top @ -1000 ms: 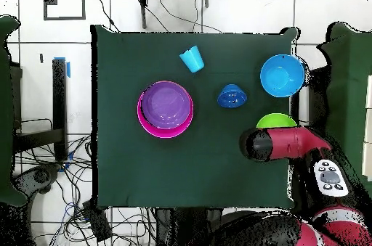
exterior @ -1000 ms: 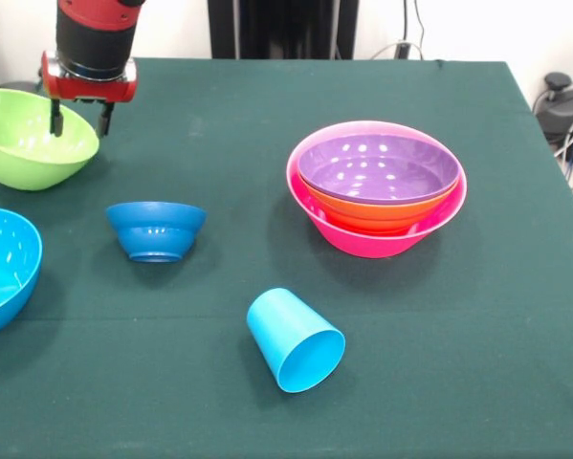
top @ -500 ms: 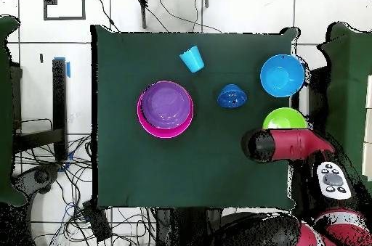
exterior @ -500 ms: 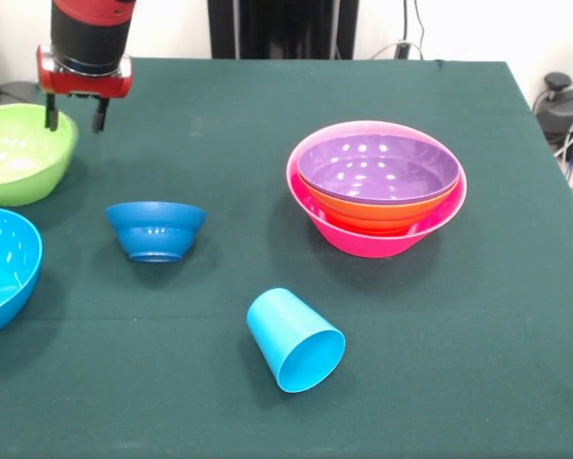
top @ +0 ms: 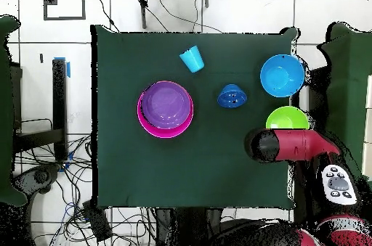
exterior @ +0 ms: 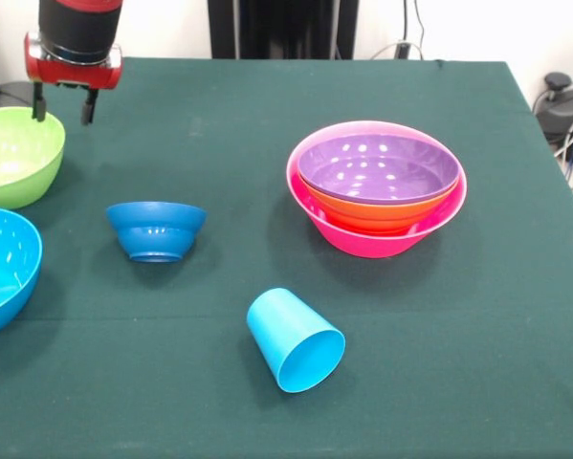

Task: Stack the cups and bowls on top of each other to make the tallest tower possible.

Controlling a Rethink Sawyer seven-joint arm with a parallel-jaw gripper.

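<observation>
The tower [exterior: 376, 186] [top: 166, 109] is a purple bowl [exterior: 378, 167] nested in an orange bowl [exterior: 382, 211], both inside the wide pink bowl [exterior: 363, 239]. A sky blue cup [exterior: 295, 339] [top: 192, 59] lies on its side near the table's front. A small dark blue bowl [exterior: 156, 229] [top: 232, 96] lies tipped on its side. A lime green bowl [exterior: 13, 156] [top: 287, 119] and a sky blue bowl [exterior: 1, 268] [top: 282, 75] sit at the left edge in the front view. My gripper [exterior: 61, 103] hangs open above the green bowl's far rim, holding nothing.
The dark green cloth covers the table [exterior: 267, 115]. Cables [top: 58, 185] and equipment lie on the floor around it. The red arm [top: 290, 145] reaches over the table's edge beside the green bowl.
The gripper has risen above the lime green bowl, drifting left in the front view. The bowl, tilted a second ago, has settled level and further left.
</observation>
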